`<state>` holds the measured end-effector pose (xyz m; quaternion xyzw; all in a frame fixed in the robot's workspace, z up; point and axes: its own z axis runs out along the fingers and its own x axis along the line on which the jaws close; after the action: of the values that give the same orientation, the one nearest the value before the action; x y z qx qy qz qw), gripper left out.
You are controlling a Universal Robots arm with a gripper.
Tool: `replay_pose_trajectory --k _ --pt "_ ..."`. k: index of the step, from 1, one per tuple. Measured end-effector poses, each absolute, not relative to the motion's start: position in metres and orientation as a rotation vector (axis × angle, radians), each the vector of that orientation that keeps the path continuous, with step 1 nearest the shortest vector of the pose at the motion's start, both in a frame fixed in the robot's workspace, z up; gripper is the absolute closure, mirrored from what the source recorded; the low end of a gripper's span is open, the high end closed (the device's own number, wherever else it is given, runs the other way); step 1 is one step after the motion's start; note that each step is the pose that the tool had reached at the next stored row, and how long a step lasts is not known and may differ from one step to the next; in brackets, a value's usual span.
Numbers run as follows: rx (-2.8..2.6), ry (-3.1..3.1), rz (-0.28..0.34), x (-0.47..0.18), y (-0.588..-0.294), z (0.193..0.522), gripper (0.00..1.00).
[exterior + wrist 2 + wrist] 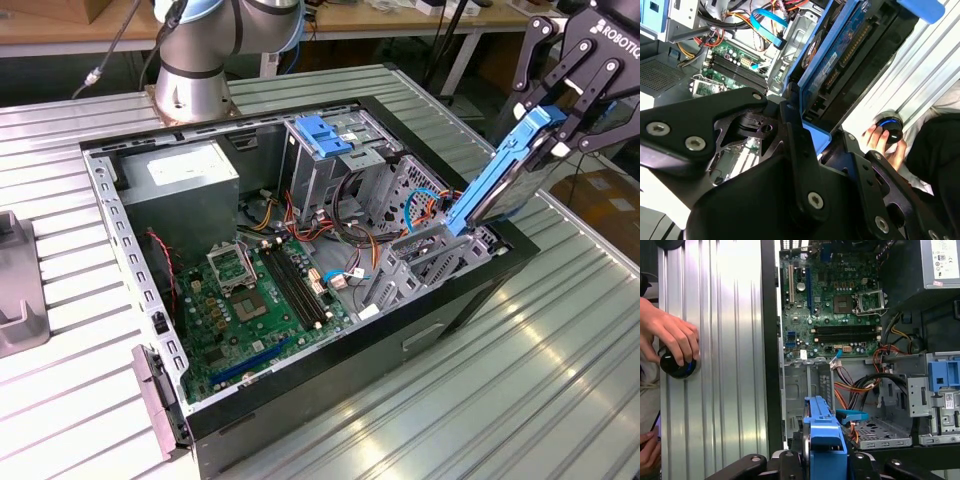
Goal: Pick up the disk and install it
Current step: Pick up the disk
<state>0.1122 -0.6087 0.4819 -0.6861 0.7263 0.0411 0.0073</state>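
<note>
The fingers (556, 118) are clamped on the upper end of the disk (497, 178), which hangs tilted below them, its blue side rail facing out. The disk's lower end reaches the metal drive cage (425, 262) at the front corner of the open computer case (350, 350), touching or just above it; which one cannot be told. Beside the cage lies the motherboard (260, 300). The case rests on the ribbed metal bench (520, 380). In the first wrist view, a person's hand (671, 335) covers a round black knob (676, 366) on the bench.
</note>
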Motion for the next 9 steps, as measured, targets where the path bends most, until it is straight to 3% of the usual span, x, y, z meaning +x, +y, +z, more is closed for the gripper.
replay_pose_trajectory --k 9 --pt "-2.145 2.271 0.128 0.1200 -0.6099 0.4817 0.63"
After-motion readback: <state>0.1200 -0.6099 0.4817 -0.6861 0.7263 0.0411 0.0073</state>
